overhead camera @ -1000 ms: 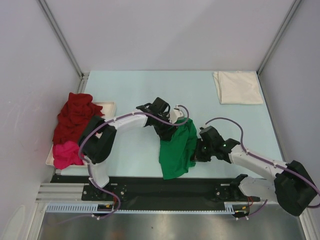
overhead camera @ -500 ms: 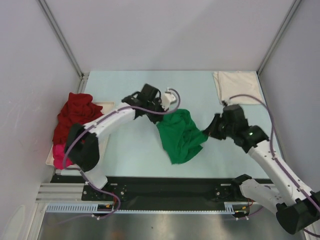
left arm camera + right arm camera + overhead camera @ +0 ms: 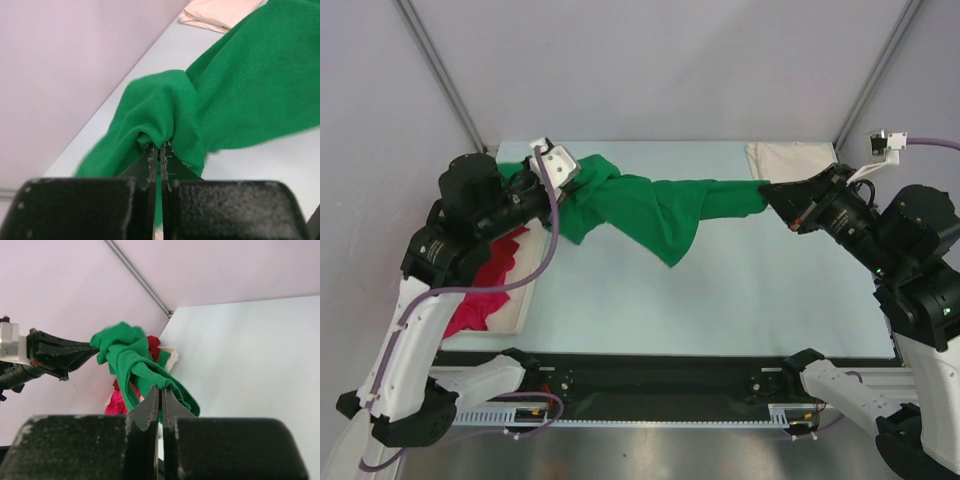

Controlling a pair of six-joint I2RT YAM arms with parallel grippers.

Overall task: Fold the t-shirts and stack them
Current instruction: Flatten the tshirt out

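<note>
The bright green t-shirt (image 3: pixel 655 208) hangs stretched in the air between both arms, its middle sagging above the table. My left gripper (image 3: pixel 572 172) is shut on its left end (image 3: pixel 165 125). My right gripper (image 3: pixel 767 193) is shut on its right end (image 3: pixel 150 372). The cream-white t-shirt (image 3: pixel 790 158) lies folded at the far right, partly hidden by the right arm; it also shows in the left wrist view (image 3: pixel 220 12). The dark red t-shirt (image 3: pixel 502 260) and the magenta pink t-shirt (image 3: pixel 470 312) lie crumpled at the left, partly hidden by the left arm.
A shallow cream tray (image 3: pixel 523 305) holds the red and pink shirts at the table's left edge. Grey walls with metal posts (image 3: pixel 440 75) close in the table on three sides. A black rail (image 3: pixel 650 375) runs along the near edge.
Both arms have risen and spread far apart, the left going left and the right going right. The green shirt went from a bunched heap low over the table to a taut span.
</note>
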